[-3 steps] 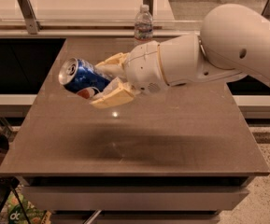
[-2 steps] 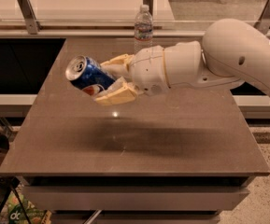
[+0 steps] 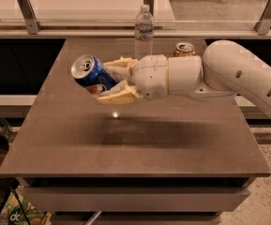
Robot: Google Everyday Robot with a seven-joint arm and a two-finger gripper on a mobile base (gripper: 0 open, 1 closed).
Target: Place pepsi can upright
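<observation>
The pepsi can [image 3: 92,74] is blue with a silver top and is held tilted, its top pointing up and to the left, above the left part of the brown table [image 3: 139,144]. My gripper [image 3: 108,81] reaches in from the right on a white arm and is shut on the can, one tan finger [image 3: 116,96] below it and one behind it. The can hangs clear of the table top.
A clear plastic water bottle [image 3: 143,31] stands upright at the back middle of the table. A gold can [image 3: 184,49] stands upright behind my arm at the back right. A glass rail runs behind the table. The table's front edge is near the bottom.
My arm has drawn back to the right and stretched out flatter. The can has moved slightly right and toward the back with it, still tilted in the gripper.
</observation>
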